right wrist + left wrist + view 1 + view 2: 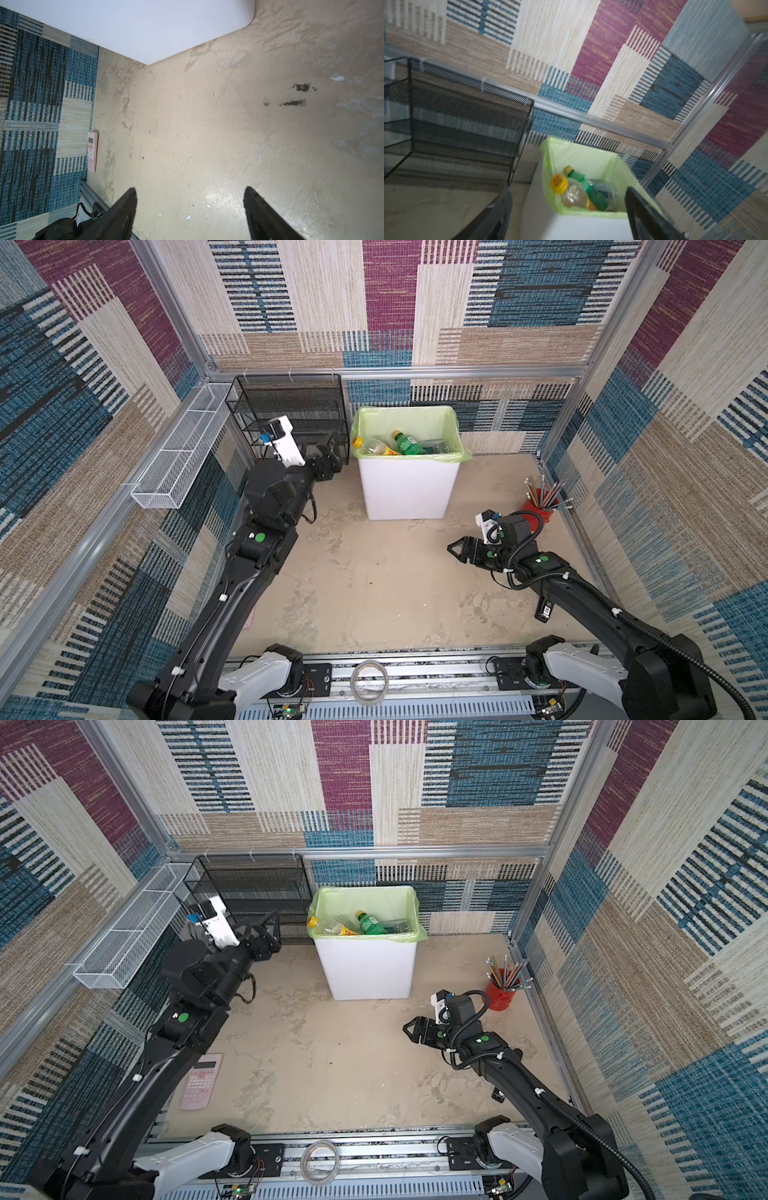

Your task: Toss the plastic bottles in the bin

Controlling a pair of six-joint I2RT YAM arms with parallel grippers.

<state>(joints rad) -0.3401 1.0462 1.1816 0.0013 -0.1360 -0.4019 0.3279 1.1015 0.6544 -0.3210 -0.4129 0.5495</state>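
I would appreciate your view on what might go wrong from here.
The open left gripper hangs close to the black mesh rack and the bin; a swing might snag the green liner or knock the rack. The yellow-capped bottle lies high near the rim, so it might get knocked out. The pink calculator beside the left arm could be swept.

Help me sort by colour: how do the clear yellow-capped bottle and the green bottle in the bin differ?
The clear plastic bottle has a see-through body and wide orange-yellow cap; the green plastic bottle has a tinted body and smaller, duller cap. Both lie tilted in the green-lined white bin.
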